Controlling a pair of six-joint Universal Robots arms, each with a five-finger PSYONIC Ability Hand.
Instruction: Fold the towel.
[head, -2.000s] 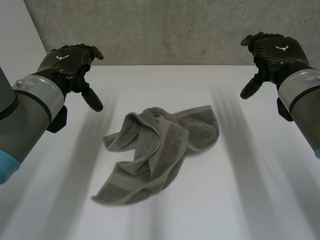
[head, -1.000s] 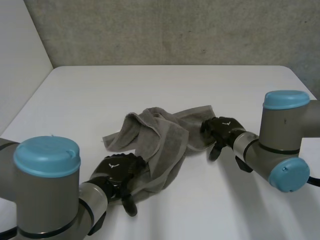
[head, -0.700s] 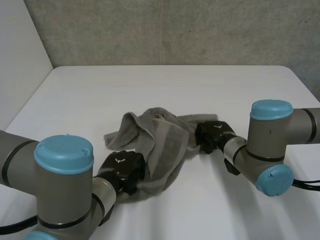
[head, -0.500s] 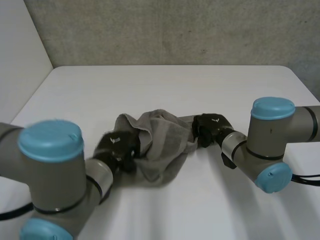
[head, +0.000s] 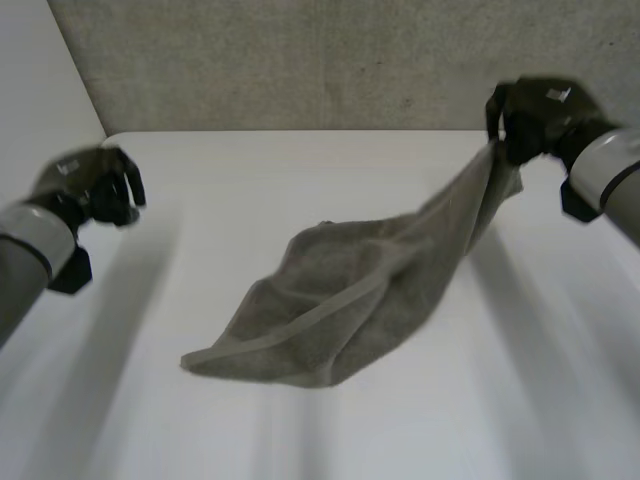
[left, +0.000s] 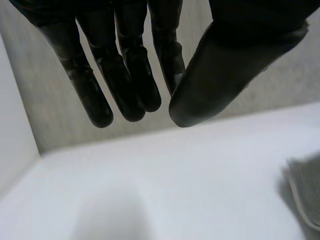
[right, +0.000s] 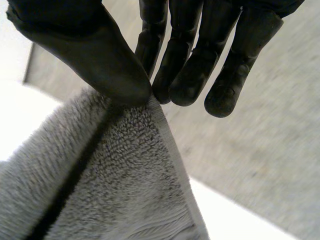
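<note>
Right hand (head: 540, 112): raised over the far right side of the table (head: 250, 170), out in front of the grey wall (head: 300, 60), with the grey arm behind it coming in from the right.
Right hand's grip: in the right wrist view the thumb (right: 92, 57) and the fingertips (right: 165, 85) come together on the top of the towel (right: 110, 190), nipping it right at the hemmed edge; the other fingers hang straight beside them.
Towel (head: 340, 300): grey terry cloth, hanging from the right hand and slanting down across the middle of the table towards the near left.
Towel's shape: narrow and gathered just below the hand, widening lower down, with a hem band running along it.
Towel's low end: down by the table surface at the near left. I cannot tell whether it rests on the table or hangs just clear of it.
Left hand (head: 88, 185): lifted above the far left side of the table, well apart from the towel.
Left hand's fingers (left: 125, 65): in the left wrist view they hang fairly straight and relaxed, with the thumb close beside their tips and nothing held between them.
Table from the left wrist (left: 175, 190): white and bare under the hand, with one edge of the towel (left: 306, 195) off to the thumb's side.
</note>
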